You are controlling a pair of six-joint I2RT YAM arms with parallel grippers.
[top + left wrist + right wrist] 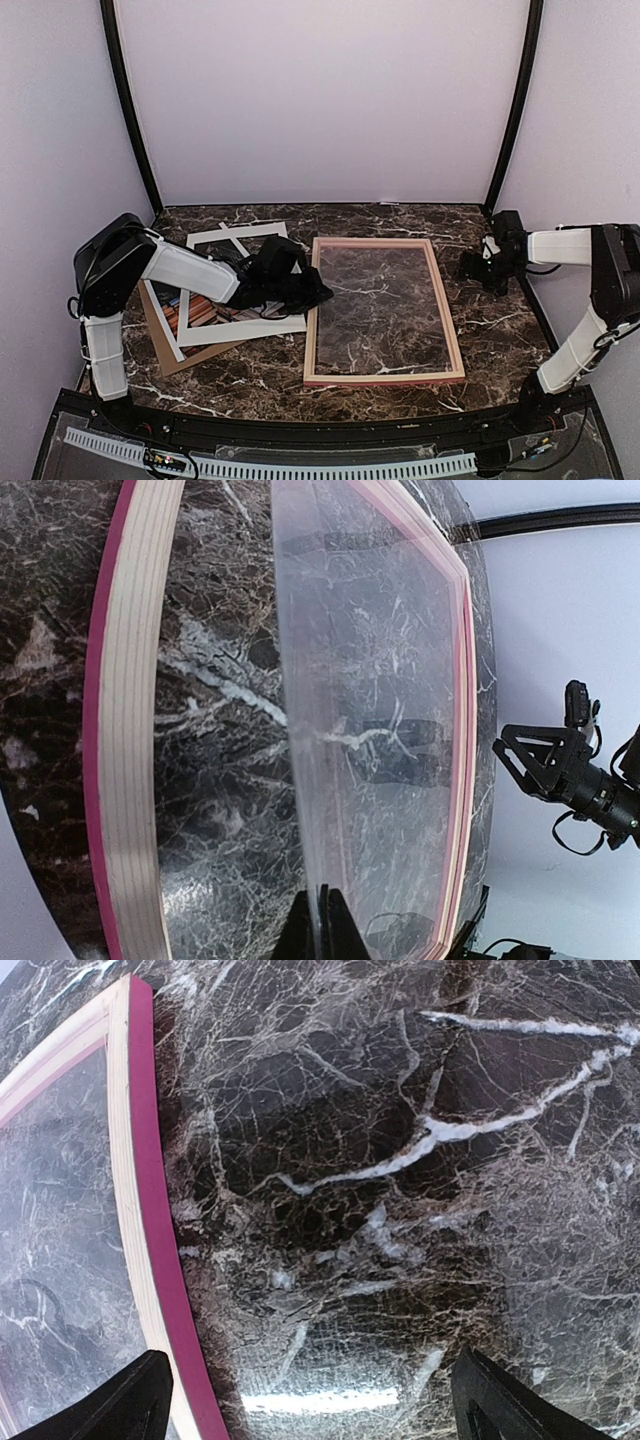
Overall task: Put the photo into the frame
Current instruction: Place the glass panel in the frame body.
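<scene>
Mat, brown board, possibly glass pane

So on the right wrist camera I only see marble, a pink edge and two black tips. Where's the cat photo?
Observer: On the left side of the table. The photo lies partly under a white mat.
Visitor: What's the other arm doing?
Observer: Its left tool is shut on the edge of a clear pane, above the frame.
Visitor: Anything inside the frame yet?
Observer: No. From above, only marble shows through it.
</scene>
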